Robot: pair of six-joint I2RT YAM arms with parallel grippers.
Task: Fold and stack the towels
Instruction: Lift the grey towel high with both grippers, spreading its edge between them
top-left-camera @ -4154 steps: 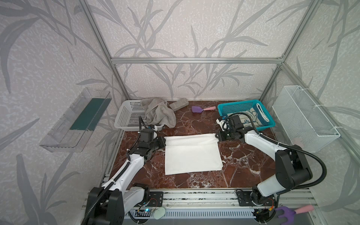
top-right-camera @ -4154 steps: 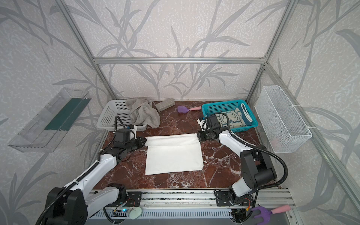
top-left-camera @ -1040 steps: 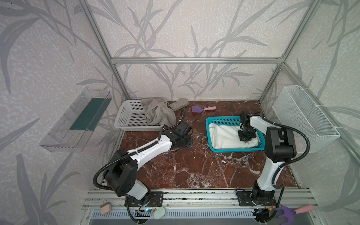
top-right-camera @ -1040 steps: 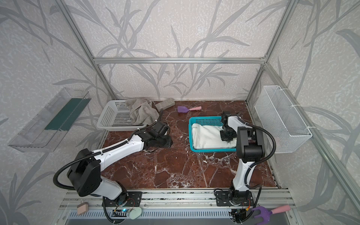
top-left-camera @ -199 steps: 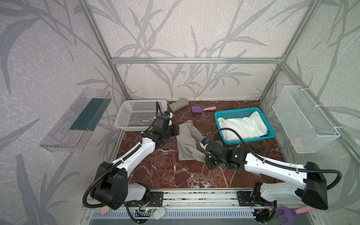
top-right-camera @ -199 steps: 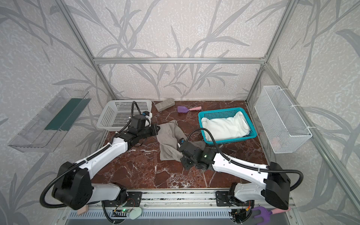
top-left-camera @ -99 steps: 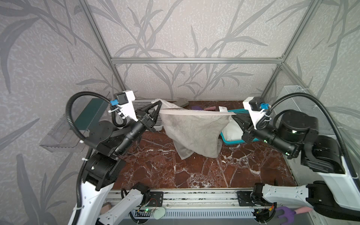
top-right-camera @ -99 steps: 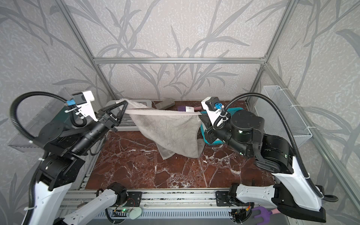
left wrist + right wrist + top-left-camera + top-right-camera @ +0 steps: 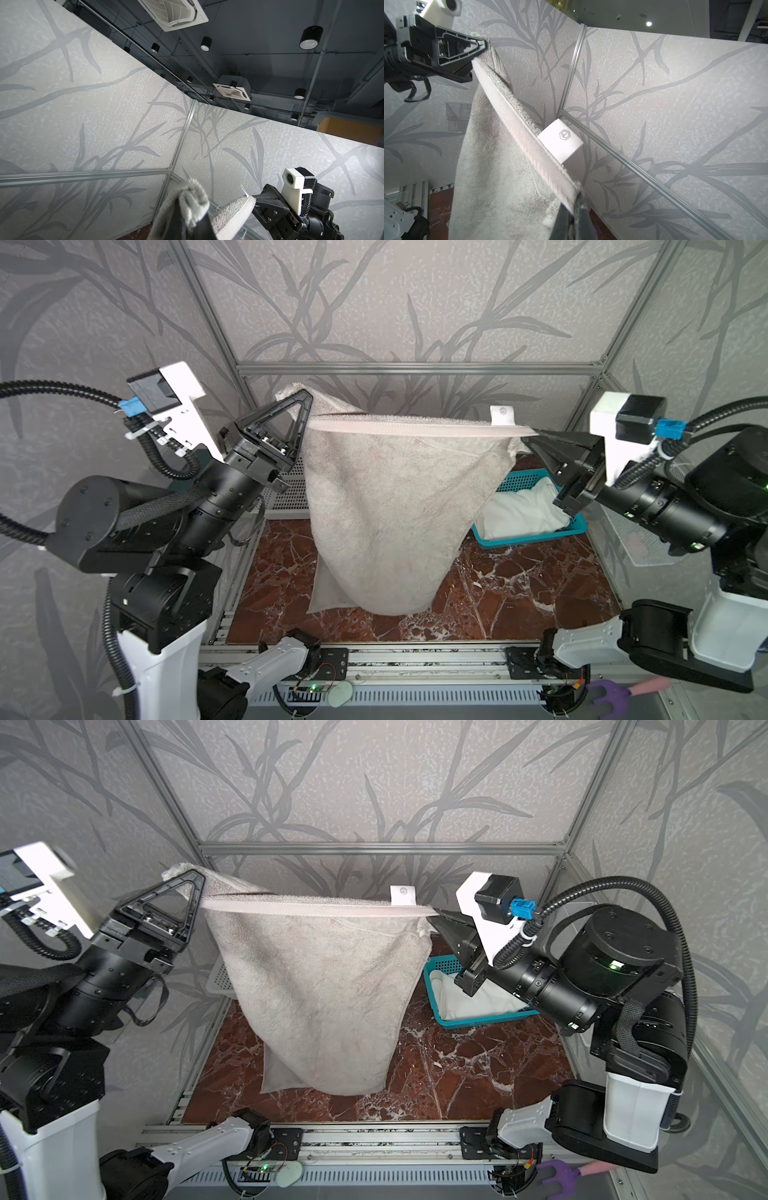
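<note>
A grey-taupe towel point(image 9: 386, 510) point(image 9: 316, 990) hangs in the air, its top hem pulled taut between my two grippers. My left gripper point(image 9: 305, 402) point(image 9: 199, 880) is shut on one top corner, which bunches over the jaws in the left wrist view point(image 9: 190, 214). My right gripper point(image 9: 528, 437) point(image 9: 436, 913) point(image 9: 575, 205) is shut on the other end of the hem. A white label point(image 9: 560, 141) stands up from the hem near it. The towel sags to a rounded bottom low over the table. A folded white towel point(image 9: 523, 514) point(image 9: 469, 998) lies in the blue basket point(image 9: 536, 534) point(image 9: 486, 1021).
Behind the hanging towel stands a white basket point(image 9: 286, 493) point(image 9: 220, 973) at the back left. A wire basket point(image 9: 627, 539) hangs on the right wall. The brown marble table point(image 9: 519, 593) point(image 9: 478, 1069) lies below. A purple garden fork rests off the table's front edge.
Both arms have risen from the table with the grey-taupe towel and drawn apart. In the last half second they rose further, and the top hem pulled straight.
</note>
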